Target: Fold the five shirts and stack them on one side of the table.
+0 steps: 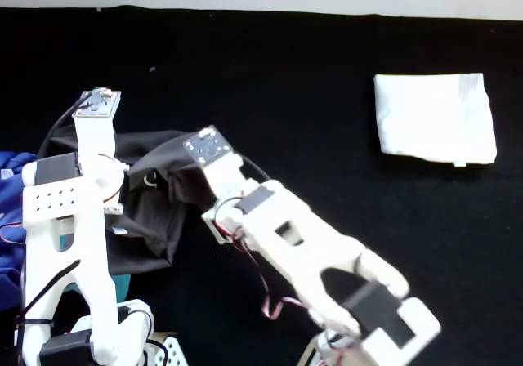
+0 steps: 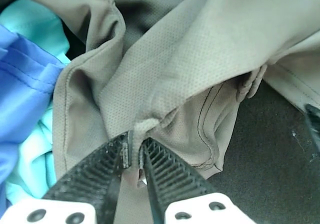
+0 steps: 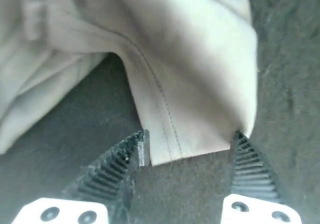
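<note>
A dark grey shirt [image 1: 155,198] lies crumpled on the black table between the two arms. My left gripper [image 2: 136,156] is shut on a small pinched fold of this grey shirt [image 2: 165,84]. My right gripper [image 3: 188,146] is open, low over the table, with a stitched hem corner of the grey shirt [image 3: 185,104] between its two fingers. A folded white shirt [image 1: 435,118] rests at the far right of the table. A blue shirt [image 1: 10,211] and a teal shirt [image 2: 30,29] are bunched at the left edge by the left arm.
The black table [image 1: 327,72] stretches bare between the grey shirt and the white one. The right arm [image 1: 310,252] crosses the front middle diagonally. The left arm [image 1: 73,219] stands over the blue and teal cloth.
</note>
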`<state>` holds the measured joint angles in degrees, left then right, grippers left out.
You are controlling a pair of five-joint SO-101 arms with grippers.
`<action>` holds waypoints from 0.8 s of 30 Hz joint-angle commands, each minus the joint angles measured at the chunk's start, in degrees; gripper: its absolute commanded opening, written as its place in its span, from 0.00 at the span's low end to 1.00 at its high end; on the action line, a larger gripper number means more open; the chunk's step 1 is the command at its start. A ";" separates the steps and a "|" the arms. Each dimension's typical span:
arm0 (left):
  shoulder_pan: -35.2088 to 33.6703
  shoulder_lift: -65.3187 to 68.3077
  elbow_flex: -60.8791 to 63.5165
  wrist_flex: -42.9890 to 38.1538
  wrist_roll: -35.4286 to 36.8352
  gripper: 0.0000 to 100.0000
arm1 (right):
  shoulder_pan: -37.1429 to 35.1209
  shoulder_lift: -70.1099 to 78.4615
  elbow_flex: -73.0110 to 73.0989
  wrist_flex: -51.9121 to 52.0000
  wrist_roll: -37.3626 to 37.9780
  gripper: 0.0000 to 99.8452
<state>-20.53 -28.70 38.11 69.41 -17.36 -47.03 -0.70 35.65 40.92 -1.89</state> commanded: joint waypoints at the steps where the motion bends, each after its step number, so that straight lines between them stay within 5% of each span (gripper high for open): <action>1: -0.66 -1.45 -0.57 -0.70 -0.09 0.01 | -0.31 4.97 -5.23 -0.66 -0.53 0.26; 9: -0.48 -1.45 -0.57 -0.35 -0.09 0.01 | 2.07 13.41 -10.51 -0.66 -0.53 0.23; 13: -0.40 -1.45 -0.57 -0.35 -0.09 0.01 | 4.97 13.67 -10.51 0.48 -0.53 0.00; 24: 7.25 -1.54 -3.03 2.46 0.09 0.01 | 19.12 -5.58 -10.15 12.97 4.04 0.01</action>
<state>-17.36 -28.70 38.02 69.67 -17.36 -32.88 3.16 26.33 50.77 -1.45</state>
